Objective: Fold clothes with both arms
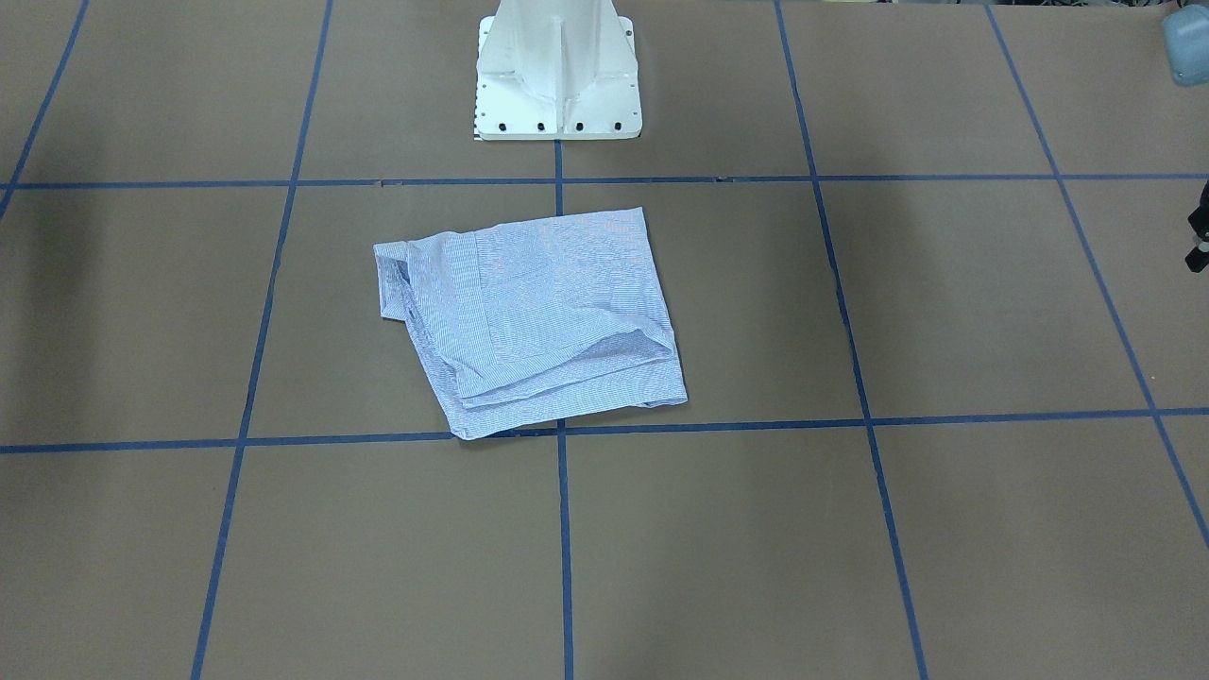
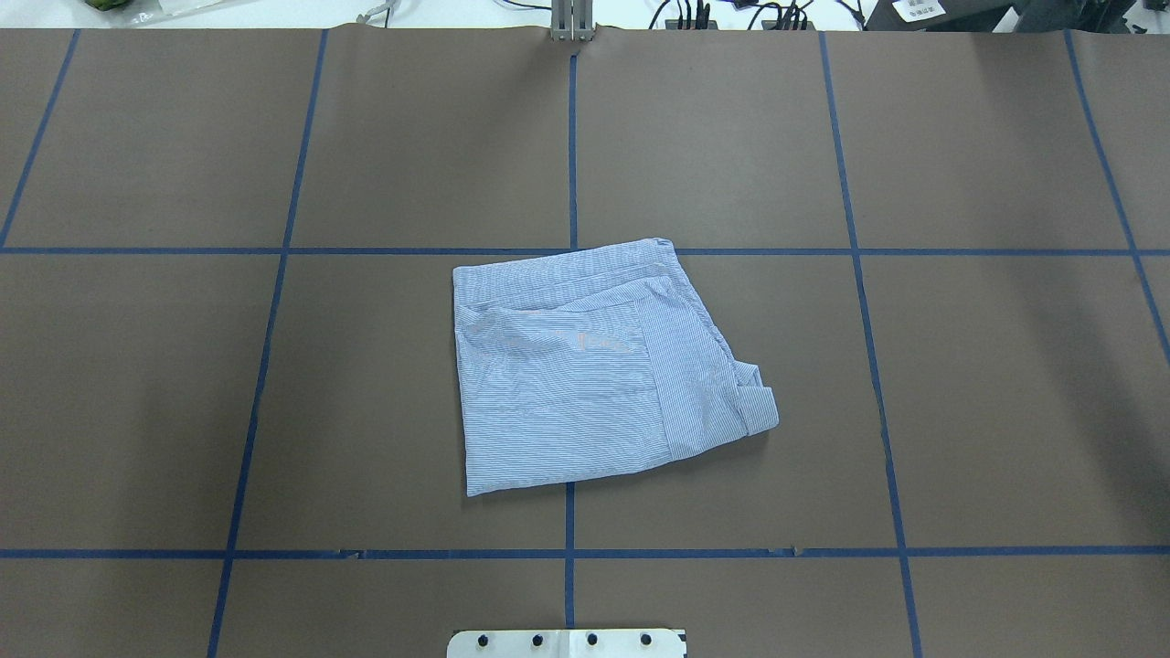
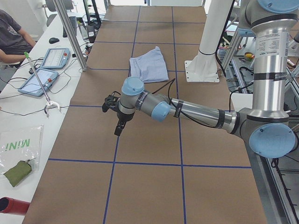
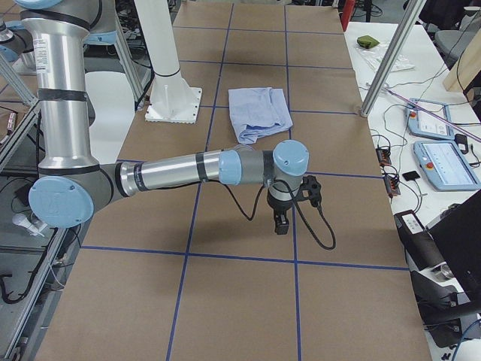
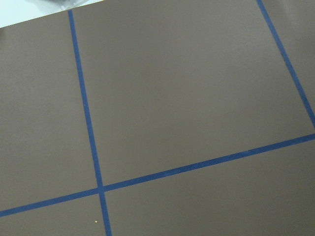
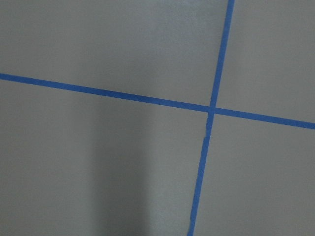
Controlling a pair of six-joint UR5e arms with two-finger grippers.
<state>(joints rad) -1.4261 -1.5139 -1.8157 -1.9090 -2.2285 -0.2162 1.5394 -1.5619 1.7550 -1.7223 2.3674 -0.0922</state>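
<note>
Shirt position: the shirt [image 2: 594, 366] lay in the middle of the surface [image 2: 183, 411], directly in front of the white pedestal [image 1: 557, 76] and touched by neither arm.
Shirt shape: it was a flat, nearly square packet, a little skewed against the blue tape lines [image 2: 571, 137]. Stacked fold edges showed on the side away from the robot, and a rolled band (collar or cuff, I could not tell which) stuck out toward the robot's right.
Long axis: none was marked. The packet was only slightly wider across the robot than deep.
Direction from left pincer: the left pincer [image 3: 118, 131] hung well apart from the shirt, out toward the robot's left end of the surface, so the shirt lay inward from it.
Direction from right pincer: the right pincer [image 4: 280, 228] mirrored this at the opposite end, also well apart.
Nearer arm: neither was clearly nearer. The packet sat a shade toward the robot's right, which I judged might slightly favour the right arm.
Left arm pose: the left arm [image 3: 196, 112] was stretched low and almost level, with the wrist bent so the pincer pointed down above bare surface.
Right arm pose: the right arm [image 4: 173, 173] was posed the same way.
Pincer state: both held nothing. How far each was open could not be told from the side views.
Progress: the folding looked finished or close to it.
</note>
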